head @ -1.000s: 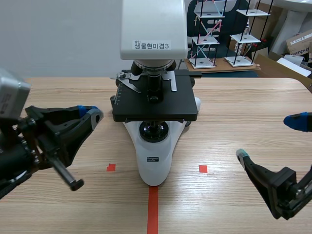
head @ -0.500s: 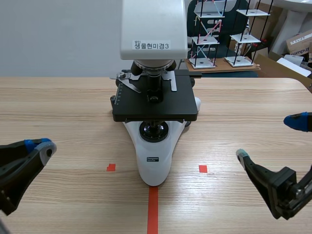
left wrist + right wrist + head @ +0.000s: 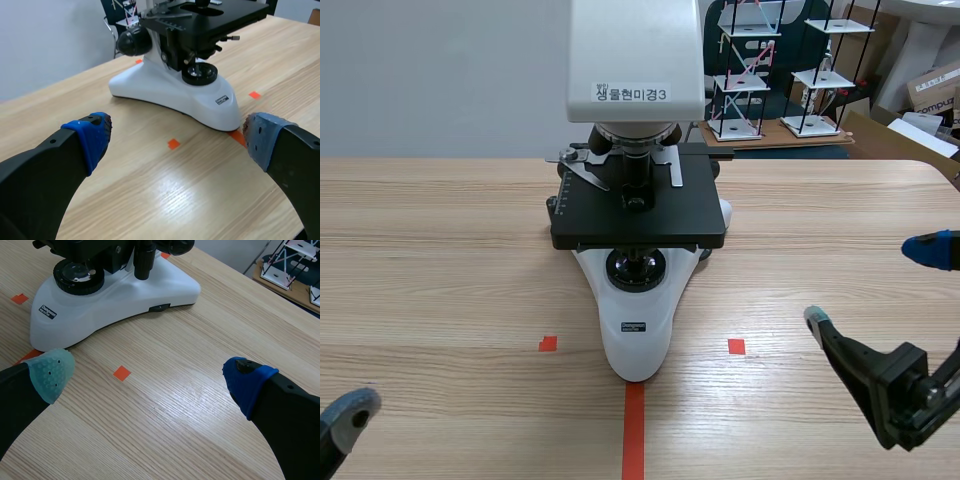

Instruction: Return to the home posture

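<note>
wooden counter before a pale wall; rack models and cardboard boxes stand beyond its far right corner.
microscope: white base, black stage, labelled white head. it stands upright at the counter's middle, its rounded front end toward the near edge, meeting the red tape line.
left jaws: low at the near left corner, spread wide open. blue pad and grey pad are apart from the microscope base ahead.
right jaws: near the right edge toward the near corner, spread wide open. green pad and dark blue pad hang over bare wood, apart from the microscope.
</note>
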Motion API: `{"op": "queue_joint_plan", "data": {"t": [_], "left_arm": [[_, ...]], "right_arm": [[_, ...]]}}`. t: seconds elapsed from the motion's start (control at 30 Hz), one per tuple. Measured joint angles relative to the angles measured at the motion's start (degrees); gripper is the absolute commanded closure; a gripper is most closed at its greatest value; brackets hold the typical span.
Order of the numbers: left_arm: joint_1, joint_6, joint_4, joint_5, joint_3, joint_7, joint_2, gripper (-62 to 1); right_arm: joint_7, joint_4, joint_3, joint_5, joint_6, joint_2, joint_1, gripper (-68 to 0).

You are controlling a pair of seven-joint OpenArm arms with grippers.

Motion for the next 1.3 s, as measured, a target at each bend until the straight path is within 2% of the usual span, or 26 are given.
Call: {"op": "queue_joint_plan", "data": {"t": [0.37,1.3], "left_arm": [[3.5,0.9,0.0,-1.4,-0.2,0.1,0.2,-55.5],[3.5,0.9,0.0,-1.7,-0.2,-0.7,0.2,-55.0]], "right_arm": [[0.0,0.0,0.0,0.0,0.0,0.0,0.0,-66.3],[0.0,0.0,0.0,0.0,0.0,0.0,0.0,-66.3]]}}
